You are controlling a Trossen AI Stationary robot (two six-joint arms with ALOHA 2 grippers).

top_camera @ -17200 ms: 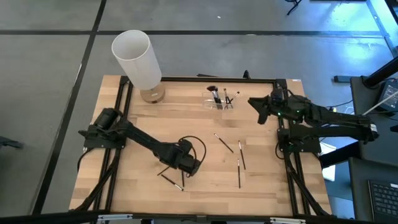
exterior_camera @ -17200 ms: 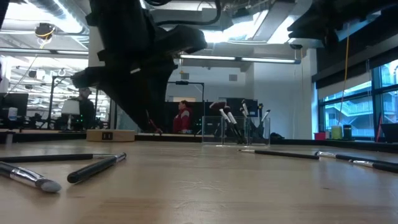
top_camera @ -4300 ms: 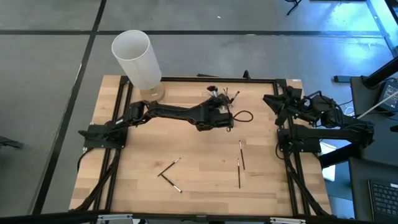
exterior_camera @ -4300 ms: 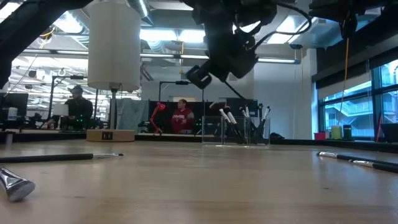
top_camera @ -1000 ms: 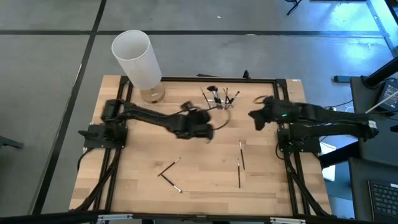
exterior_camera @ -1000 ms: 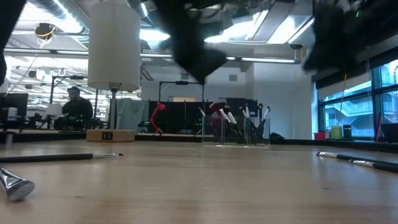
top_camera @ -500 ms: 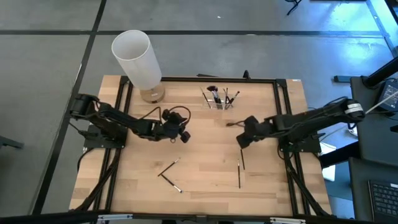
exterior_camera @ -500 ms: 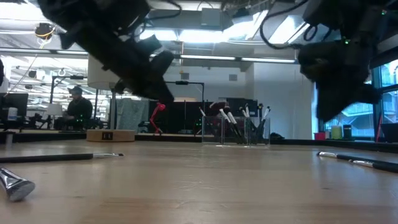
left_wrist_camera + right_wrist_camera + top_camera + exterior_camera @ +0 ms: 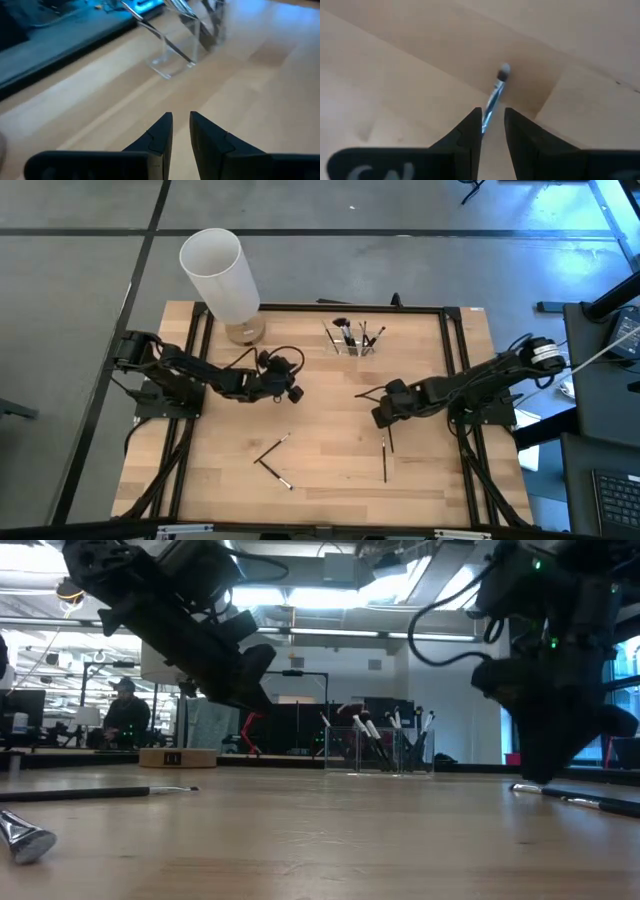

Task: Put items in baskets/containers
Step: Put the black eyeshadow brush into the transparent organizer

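While the right gripper (image 9: pixel 493 116), fingers narrowly parted, hangs low over a makeup brush (image 9: pixel 496 92) lying on the table (image 9: pixel 320 470) between its tips, the empty, narrow left gripper (image 9: pixel 180 119) points toward the clear organizer (image 9: pixel 352 345), where several brushes (image 9: pixel 345 330) stand.

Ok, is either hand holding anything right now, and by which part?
Nothing is held. The left hand is empty; the right hand straddles a makeup brush just behind its head, jaws wider than it, not gripping.
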